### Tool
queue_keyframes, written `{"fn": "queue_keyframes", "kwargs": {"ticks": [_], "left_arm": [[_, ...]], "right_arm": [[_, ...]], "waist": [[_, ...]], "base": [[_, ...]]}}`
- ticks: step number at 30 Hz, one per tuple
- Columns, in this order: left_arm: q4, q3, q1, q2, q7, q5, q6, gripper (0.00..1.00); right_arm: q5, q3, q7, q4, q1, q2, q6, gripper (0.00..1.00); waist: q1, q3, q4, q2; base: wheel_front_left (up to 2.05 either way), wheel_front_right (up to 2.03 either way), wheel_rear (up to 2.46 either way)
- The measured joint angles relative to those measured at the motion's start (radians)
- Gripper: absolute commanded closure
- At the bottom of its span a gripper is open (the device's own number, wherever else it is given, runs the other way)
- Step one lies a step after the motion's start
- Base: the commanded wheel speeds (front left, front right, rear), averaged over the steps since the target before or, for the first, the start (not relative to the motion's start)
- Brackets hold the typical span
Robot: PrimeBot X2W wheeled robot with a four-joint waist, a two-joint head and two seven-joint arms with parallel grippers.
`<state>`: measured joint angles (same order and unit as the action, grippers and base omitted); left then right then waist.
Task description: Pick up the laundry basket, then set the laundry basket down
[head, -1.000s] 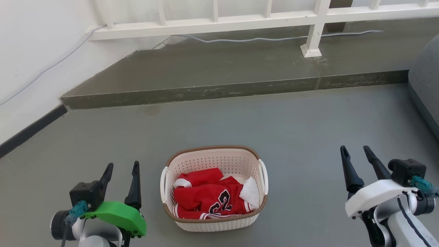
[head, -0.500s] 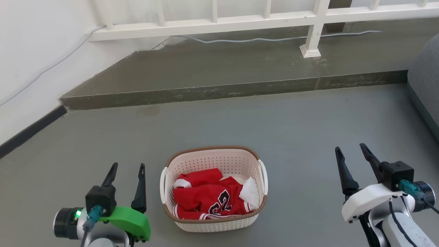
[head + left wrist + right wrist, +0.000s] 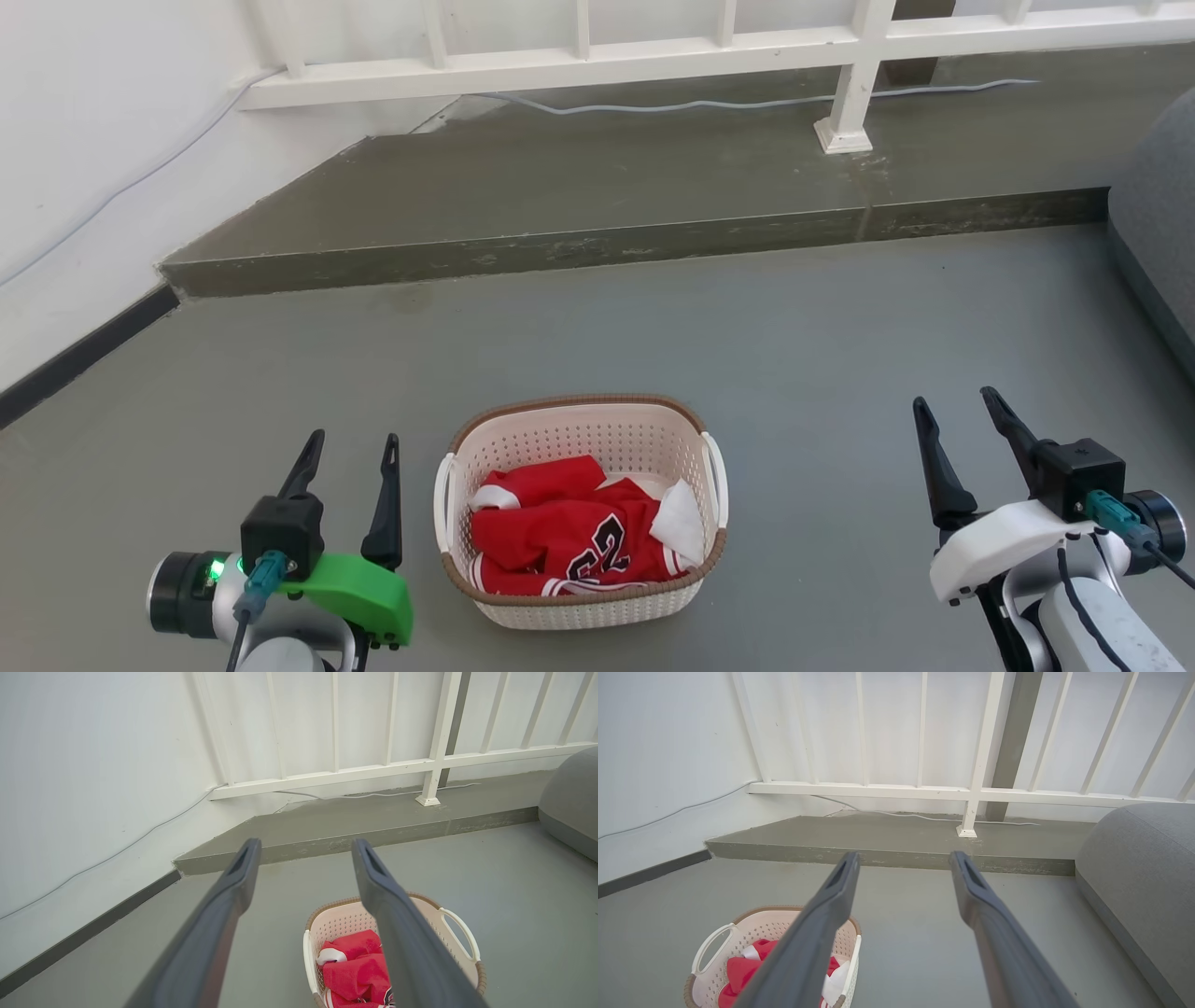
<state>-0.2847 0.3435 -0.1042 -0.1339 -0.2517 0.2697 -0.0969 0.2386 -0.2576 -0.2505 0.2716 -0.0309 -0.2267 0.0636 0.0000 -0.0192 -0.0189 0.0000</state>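
One laundry basket sits upright on the grey floor, low centre in your head view, brown rim up, a white handle on each side. Inside it: a crumpled red jersey with black numbers, plus a white cloth at the right end. Your left gripper is near the basket's left handle, apart from it, jaws spread and holding nothing. Your right gripper is well apart from the basket on the other side, jaws spread too, nothing between them. In your left wrist view the basket is at lower right, partly behind one finger; in your right wrist view it is at lower left, likewise partly covered. Further out: a raised concrete step, a white railing on it, a thin cable along its base, a white wall on the left, and a grey cushion at the right edge.
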Motion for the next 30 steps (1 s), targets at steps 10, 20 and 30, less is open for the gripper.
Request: {"fn": "queue_keyframes", "kwargs": {"ticks": [10,20,30], "left_arm": [[-0.010,-0.007,0.000,0.008,0.000,0.005,0.000,0.00],[-0.022,-0.007,0.000,0.010,0.000,0.005,0.000,0.00],[-0.018,-0.002,-0.015,0.015,0.000,0.005,0.000,0.00]], "right_arm": [[0.006,0.014,0.000,0.004,0.000,0.009,-0.002,0.00],[0.006,0.019,0.000,0.010,0.000,0.018,-0.011,0.00],[0.006,0.031,0.000,0.008,-0.001,0.022,-0.014,0.00]], "waist": [[0.0000,0.003,0.000,0.0000],[0.0000,0.007,0.001,0.0000],[0.0000,0.039,0.006,0.0000]], "base": [[0.00,0.00,0.00],[0.00,0.00,0.00],[0.00,0.00,0.00]]}}
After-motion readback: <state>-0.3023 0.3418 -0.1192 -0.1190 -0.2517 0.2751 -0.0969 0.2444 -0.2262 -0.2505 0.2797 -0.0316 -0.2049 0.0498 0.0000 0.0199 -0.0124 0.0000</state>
